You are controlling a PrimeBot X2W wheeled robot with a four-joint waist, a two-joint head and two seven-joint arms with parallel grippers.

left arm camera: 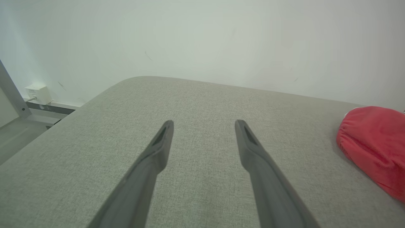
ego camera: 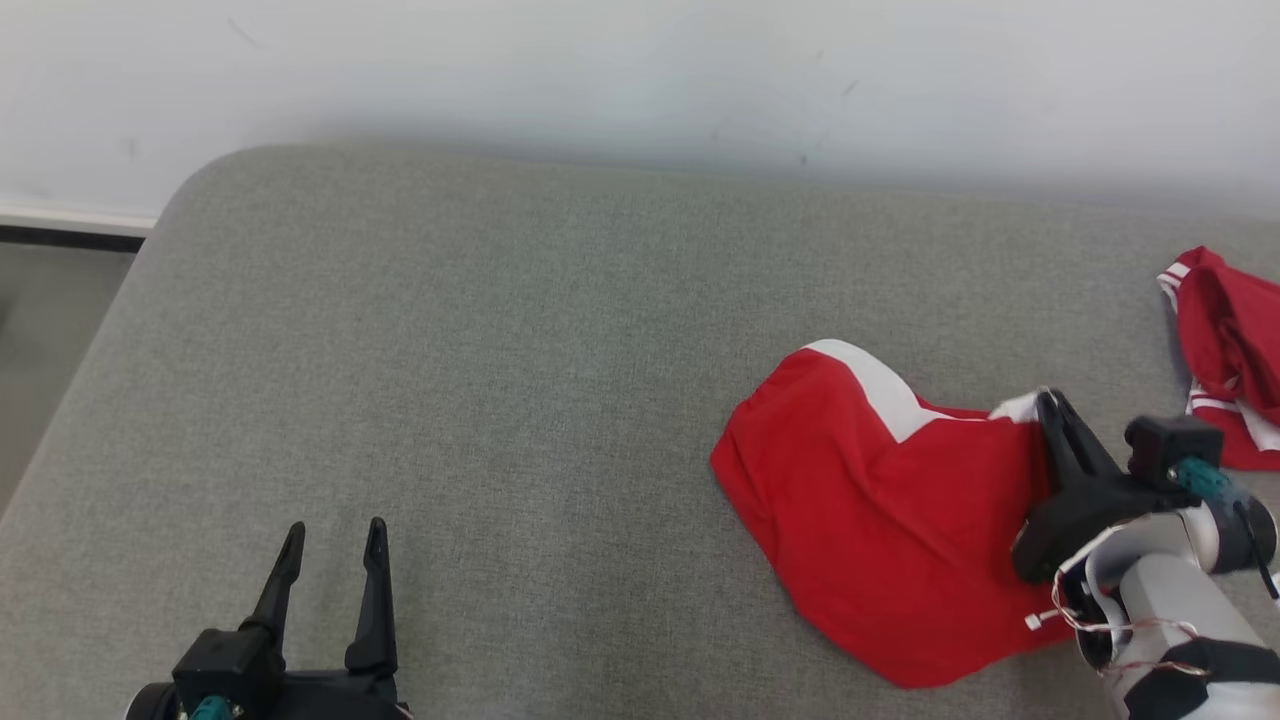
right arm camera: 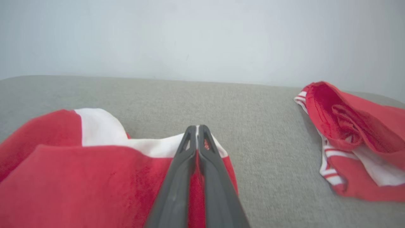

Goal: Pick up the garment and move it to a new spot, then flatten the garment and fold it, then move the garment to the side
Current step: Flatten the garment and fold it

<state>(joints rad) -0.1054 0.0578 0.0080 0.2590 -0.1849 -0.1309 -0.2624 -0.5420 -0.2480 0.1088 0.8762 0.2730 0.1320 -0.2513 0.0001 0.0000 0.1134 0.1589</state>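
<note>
Down at the near left of the grey table [ego camera: 500, 350], the left pincer [ego camera: 337, 525] hovers, spread wide. Rightward, the right pincer [ego camera: 1047, 398] is pinched tight on the white-trimmed edge of the red garment [ego camera: 880, 510] — farther right, a second red-and-white garment [ego camera: 1235, 340] lies crumpled, apart.

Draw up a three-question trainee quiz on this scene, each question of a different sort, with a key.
1. True or false: the left gripper is shut on cloth.
2. What does the right gripper pinch? A) a blue towel B) the white-trimmed edge of the red garment C) nothing
3. Fill in: the striped garment lies on the robot's ____ of the held one.
Key: 1 false, it stands open over the bare grey cushion; 2 B; 3 right.
</note>
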